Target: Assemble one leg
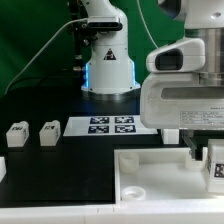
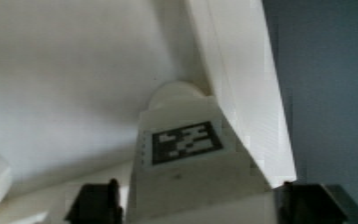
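Gripper (image 2: 197, 205) jaws are closing on the two sides of one leg (image 2: 190, 150), so I judge it is not yet clamped on that leg. In the wrist view the dark fingers (image 2: 96, 203) stand off the block on each flank, and its square tag faces the camera.

The leg is at the large white tray-like panel (image 1: 150, 185), at the panel's near corner at the exterior view's right. Whether it touches the panel I cannot tell. In the wrist view a white raised edge, likely the panel's rim, runs close behind the leg.

Beyond the panel's far edge the marker board (image 1: 110, 125) lies flat on the black table (image 1: 40, 170). A second leg (image 1: 49, 132) and a third leg (image 1: 17, 134) stand well apart from the panel, off its far corner at the exterior view's left.

As for progress, the picking up seems done. Fixing the leg in its corner hole of the panel is left. No leg looks mounted yet.
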`<state>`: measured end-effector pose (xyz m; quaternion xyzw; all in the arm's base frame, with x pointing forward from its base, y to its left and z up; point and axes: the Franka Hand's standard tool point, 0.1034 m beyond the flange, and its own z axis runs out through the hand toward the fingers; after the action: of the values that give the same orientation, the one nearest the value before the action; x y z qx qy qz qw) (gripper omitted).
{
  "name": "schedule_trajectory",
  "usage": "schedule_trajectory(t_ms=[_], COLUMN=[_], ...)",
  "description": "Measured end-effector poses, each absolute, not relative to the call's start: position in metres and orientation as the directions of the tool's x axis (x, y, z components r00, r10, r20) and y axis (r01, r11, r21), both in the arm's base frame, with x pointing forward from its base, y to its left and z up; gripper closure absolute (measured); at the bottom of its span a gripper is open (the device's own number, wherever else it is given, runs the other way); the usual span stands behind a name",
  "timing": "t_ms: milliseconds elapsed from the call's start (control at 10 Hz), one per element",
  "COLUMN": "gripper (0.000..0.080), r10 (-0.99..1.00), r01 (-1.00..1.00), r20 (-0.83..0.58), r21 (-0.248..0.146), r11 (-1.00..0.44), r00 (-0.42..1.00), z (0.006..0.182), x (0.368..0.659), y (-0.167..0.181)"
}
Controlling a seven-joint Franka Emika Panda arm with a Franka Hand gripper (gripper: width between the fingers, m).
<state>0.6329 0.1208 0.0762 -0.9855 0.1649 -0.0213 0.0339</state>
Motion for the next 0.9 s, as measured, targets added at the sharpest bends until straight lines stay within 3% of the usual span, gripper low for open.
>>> schedule_trajectory(t_ms=[100,200,400,600,900], gripper=[0.0402,0.0502,0.0502,0.0502,0.0502], r10=[-0.44,-0.52,-0.689,-0.871,-0.987], r01=[-0.437,-0.518,-0.687,-0.87,-0.996], r20=[0.019,0.011,-0.011,-0.047,-0.156], r21=[-0.081,-0.083,-0.086,-0.084,-0.071], r11=[-0.896,-0.852,-0.722,-0.485,0.045], r00=[0.898,0.854,0.725,0.49,-0.034], z=[0.0762,0.0758,0.0754,0.0742,0.072], x=[0.6328,0.6327,0.6327,0.6328,0.6321], y=[0.1207,0.1198,0.1188,0.1172,0.1182])
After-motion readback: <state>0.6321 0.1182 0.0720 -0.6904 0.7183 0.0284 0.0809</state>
